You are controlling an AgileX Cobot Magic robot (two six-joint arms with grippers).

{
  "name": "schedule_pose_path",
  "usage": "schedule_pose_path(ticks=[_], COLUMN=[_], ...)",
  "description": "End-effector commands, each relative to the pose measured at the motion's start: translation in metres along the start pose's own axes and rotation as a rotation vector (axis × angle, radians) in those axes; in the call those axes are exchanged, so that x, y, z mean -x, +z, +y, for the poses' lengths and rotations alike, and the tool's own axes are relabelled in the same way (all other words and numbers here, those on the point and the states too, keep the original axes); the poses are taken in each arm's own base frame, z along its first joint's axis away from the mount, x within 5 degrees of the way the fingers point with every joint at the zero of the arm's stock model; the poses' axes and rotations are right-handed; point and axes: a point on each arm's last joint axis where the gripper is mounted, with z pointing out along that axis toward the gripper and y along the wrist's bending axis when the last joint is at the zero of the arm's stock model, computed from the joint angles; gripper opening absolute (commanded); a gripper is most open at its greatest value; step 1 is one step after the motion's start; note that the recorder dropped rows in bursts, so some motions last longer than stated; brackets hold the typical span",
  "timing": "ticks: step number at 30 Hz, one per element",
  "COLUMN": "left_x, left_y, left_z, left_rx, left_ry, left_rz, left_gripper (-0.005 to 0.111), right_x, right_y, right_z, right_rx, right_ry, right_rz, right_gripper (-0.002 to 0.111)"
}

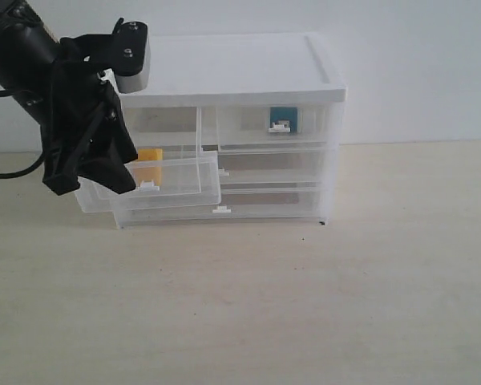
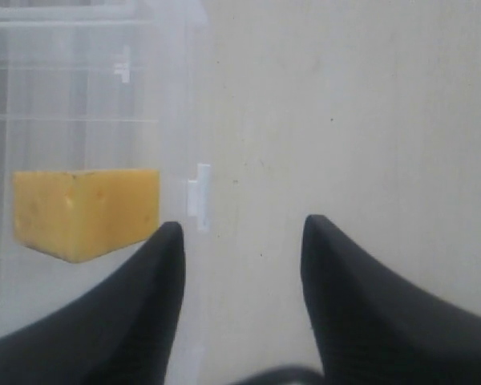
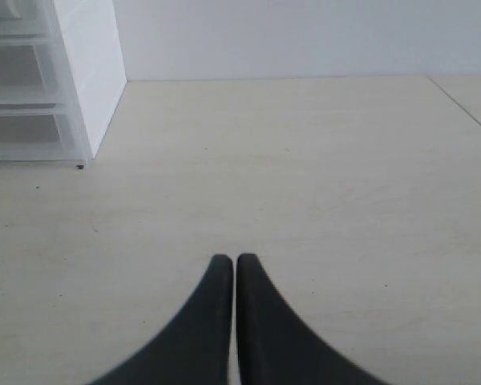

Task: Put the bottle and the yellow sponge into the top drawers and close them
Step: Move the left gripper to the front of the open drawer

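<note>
Inside open top-L drawer (image 1: 184, 180): yellow sponge (image 2: 84, 212), orange-ish wedge, pitted.

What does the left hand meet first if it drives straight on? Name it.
Probably the front wall of the open top drawer, by its pull tab: one finger of the left hand lines up there, the other over table. Depth unclear.

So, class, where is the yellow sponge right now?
In the exterior view's left half, the yellow sponge lies inside the pulled-out left top drawer, beside the open left gripper.
</note>
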Motion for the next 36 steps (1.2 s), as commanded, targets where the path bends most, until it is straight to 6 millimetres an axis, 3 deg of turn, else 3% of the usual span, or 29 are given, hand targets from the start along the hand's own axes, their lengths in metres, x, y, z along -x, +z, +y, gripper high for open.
schedule_pose_path(ticks=[1,4,11,16,22,24,29,36], left_x=[0.000,0.000,-0.002,-0.003,-0.006,-0.007,-0.007,-0.008], left_y=[0.006,0.009,0.009,0.010,0.010,0.010,0.011,0.020], left_z=[0.005,0.008,0.011,0.014,0.016,0.016,0.017,0.019], left_rx=[0.017,0.031,0.071,0.091,0.117,0.115,0.114,0.102], left_ry=[-0.004,-0.005,0.014,0.024,0.047,0.050,0.049,0.045], left_rz=[-0.011,-0.013,0.006,0.019,0.053,0.060,0.059,0.065], left_gripper=[0.040,0.034,0.007,0.010,0.047,0.052,0.048,0.025], right_x=[0.000,0.000,0.000,0.000,0.000,0.000,0.000,0.000], right_y=[0.000,0.000,0.000,0.000,0.000,0.000,0.000,0.000], right_z=[0.000,0.000,0.000,0.000,0.000,0.000,0.000,0.000], right_rx=[0.001,0.001,0.001,0.001,0.001,0.001,0.001,0.001], right_ry=[0.000,0.000,0.000,0.000,0.000,0.000,0.000,0.000], right_rz=[-0.010,-0.010,-0.010,-0.010,-0.010,-0.010,-0.010,-0.010], right_gripper=[0.000,0.000,0.000,0.000,0.000,0.000,0.000,0.000])
